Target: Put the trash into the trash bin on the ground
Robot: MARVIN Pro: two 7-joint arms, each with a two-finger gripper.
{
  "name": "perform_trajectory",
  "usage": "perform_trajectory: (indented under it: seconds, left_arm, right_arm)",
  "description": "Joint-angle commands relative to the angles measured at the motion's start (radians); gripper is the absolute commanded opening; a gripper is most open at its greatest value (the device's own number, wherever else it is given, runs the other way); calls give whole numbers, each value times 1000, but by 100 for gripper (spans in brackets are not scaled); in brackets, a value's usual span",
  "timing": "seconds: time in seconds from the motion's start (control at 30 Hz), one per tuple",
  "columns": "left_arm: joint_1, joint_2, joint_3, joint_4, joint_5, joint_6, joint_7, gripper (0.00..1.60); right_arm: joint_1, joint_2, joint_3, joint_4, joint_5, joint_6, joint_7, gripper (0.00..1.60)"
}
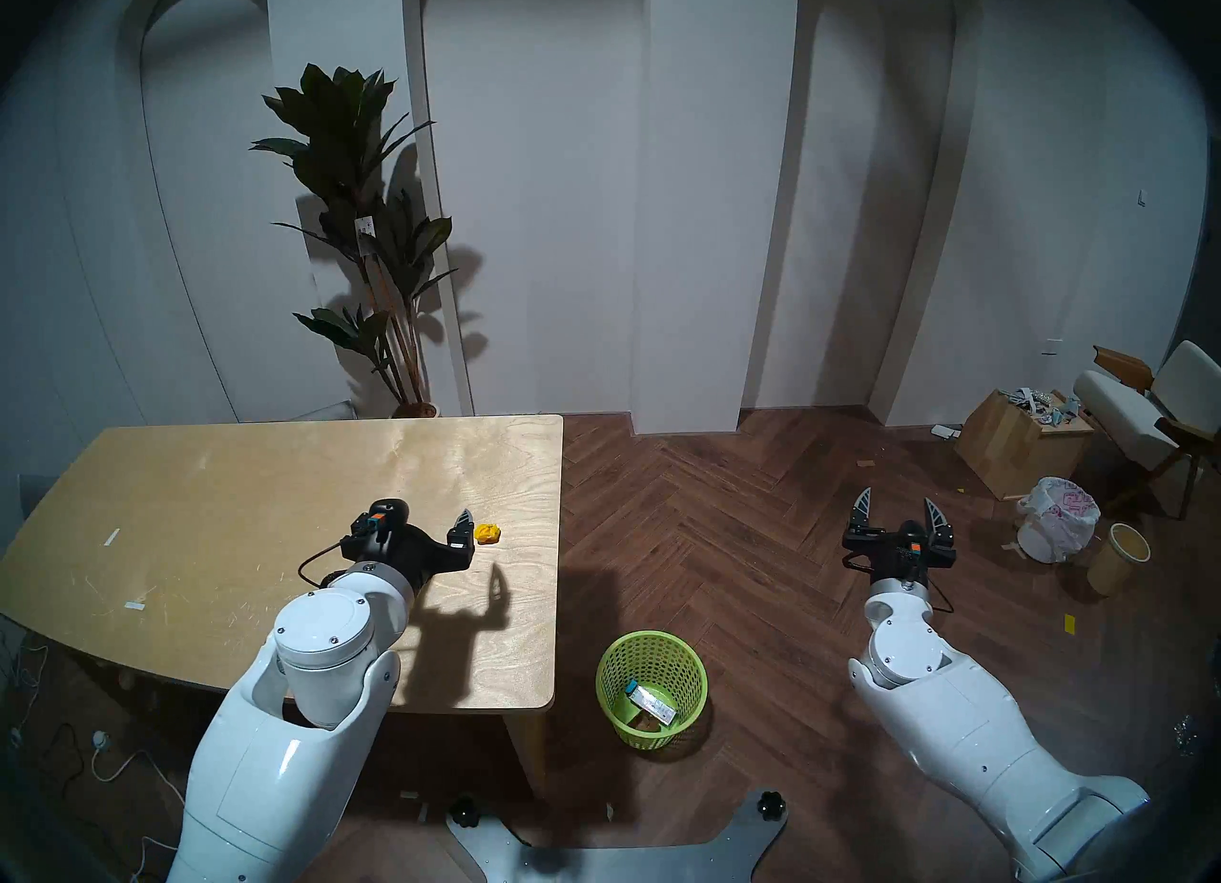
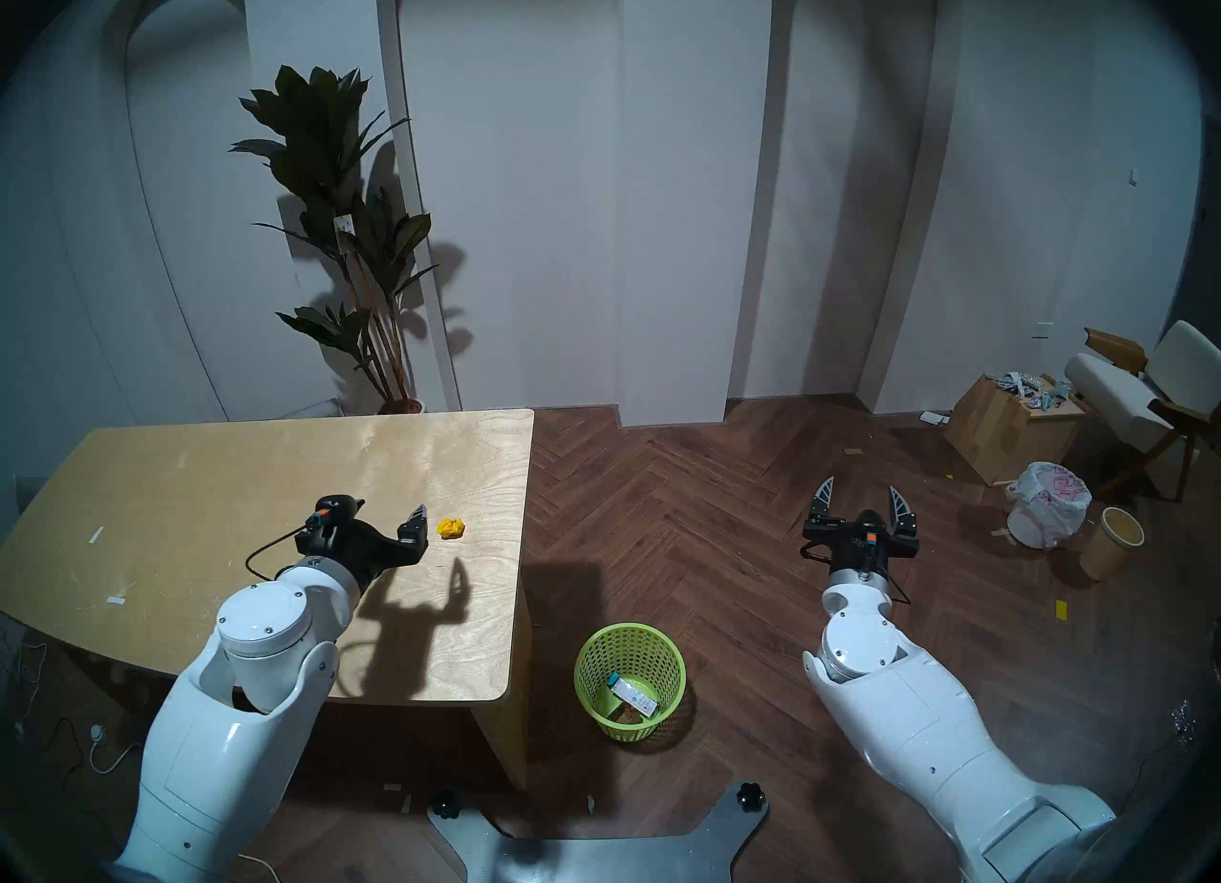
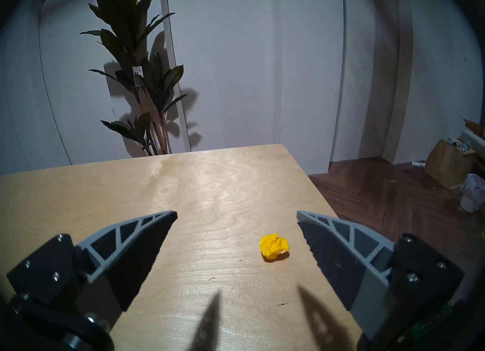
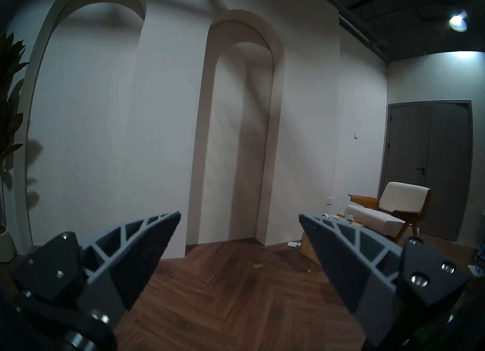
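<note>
L gripper [image 3: 236, 215] hung over the table [image 1: 264, 465], jaws wide apart & empty, nothing touching them. Paper ball [image 3: 274, 242] lay on the table just ahead of the gripper, closer to its right finger, at about 3 o'clock from the table's middle in the head view, near the right edge. In the wrist view the ball sat between the two fingertips but off toward the right one, not touched. Green bin [image 1: 651, 687] stood upright on the floor at roughly 5 o'clock from the ball, just beside the table's near right corner. Inside it a blue-and-white carton [image 1: 651, 702] lay tilted, w/ a darker item under it, too dim to tell what. R gripper [image 1: 900, 510] was over bare floor at about 2 o'clock from the bin, well apart from it, jaws also spread & empty. White bagged bin [image 1: 1056, 518] & a beige bin [image 1: 1118, 558] stood farther right, near a chair [image 1: 1149, 412]. A plant [image 1: 370, 221] stood behind the table at 12 o'clock.
</note>
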Motion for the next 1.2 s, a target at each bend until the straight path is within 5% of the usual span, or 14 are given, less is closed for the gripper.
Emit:
perform_trajectory:
  seconds: [0.0, 0.53, 1.17]
  left_arm:
    - [-111, -37, 37, 60, 21, -32, 4, 160]
    - [-207, -108, 108, 249, 66, -158, 36, 154]
    - [-181, -116, 139, 299, 110, -222, 93, 160]
  right_arm:
    - [-94, 64, 31, -115, -3, -20, -17, 160]
    - [-286, 174, 99, -340, 26, 15, -42, 160]
    - [-483, 282, 197, -579, 181, 151, -51, 160]
